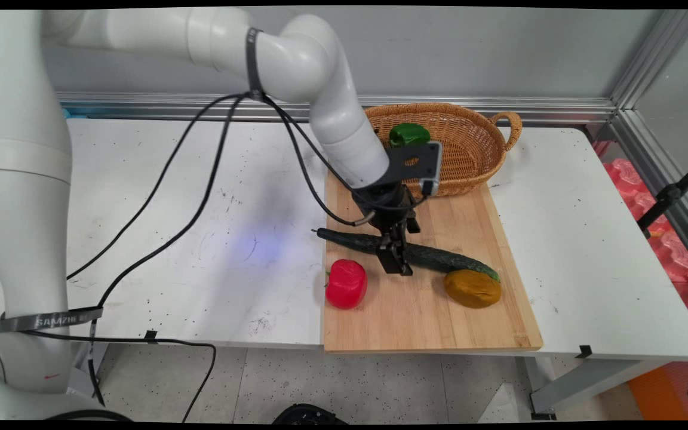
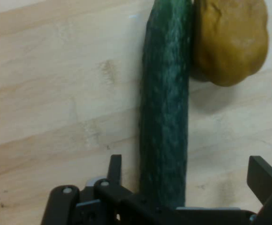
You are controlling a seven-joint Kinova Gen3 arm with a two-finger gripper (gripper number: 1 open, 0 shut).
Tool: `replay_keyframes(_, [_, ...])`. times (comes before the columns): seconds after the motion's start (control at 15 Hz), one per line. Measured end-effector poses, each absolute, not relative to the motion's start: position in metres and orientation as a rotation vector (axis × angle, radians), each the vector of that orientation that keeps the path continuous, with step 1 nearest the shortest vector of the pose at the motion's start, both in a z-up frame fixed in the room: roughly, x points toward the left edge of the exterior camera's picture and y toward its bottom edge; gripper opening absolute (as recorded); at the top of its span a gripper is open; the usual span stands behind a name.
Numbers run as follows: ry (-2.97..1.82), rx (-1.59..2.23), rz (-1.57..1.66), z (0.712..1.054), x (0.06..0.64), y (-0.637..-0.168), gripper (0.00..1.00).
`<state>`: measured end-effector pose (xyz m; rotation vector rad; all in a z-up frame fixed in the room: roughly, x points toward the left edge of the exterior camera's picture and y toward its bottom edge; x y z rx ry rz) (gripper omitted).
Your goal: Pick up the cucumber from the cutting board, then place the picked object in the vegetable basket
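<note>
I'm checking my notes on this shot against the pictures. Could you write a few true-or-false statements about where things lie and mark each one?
1. The cucumber lies on the wooden board. True.
2. The hand is down at the cucumber, its fingers open on either side. True.
3. The red pepper sits in the basket. False: it is at the board's left edge; the green pepper is in the basket.
4. The brown potato lies far from the cucumber. False: it lies right against one end.
5. The basket stands at the board's near end. False: the far end.
</note>
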<state>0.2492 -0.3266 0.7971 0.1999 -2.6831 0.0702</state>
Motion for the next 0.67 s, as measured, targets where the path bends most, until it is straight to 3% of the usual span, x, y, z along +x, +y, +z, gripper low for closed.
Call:
replay_keyframes(0.2, [-2.701, 0.187, 0.069, 0.787, 0.24, -0.333, 1.0])
replay_keyframes(0.27, [-2.705, 0.183, 0.068, 0.785, 0.238, -0.334, 0.0])
replay_keyframes(0.67, [-2.719, 0.138, 0.064, 0.785, 0.233, -0.337, 0.0])
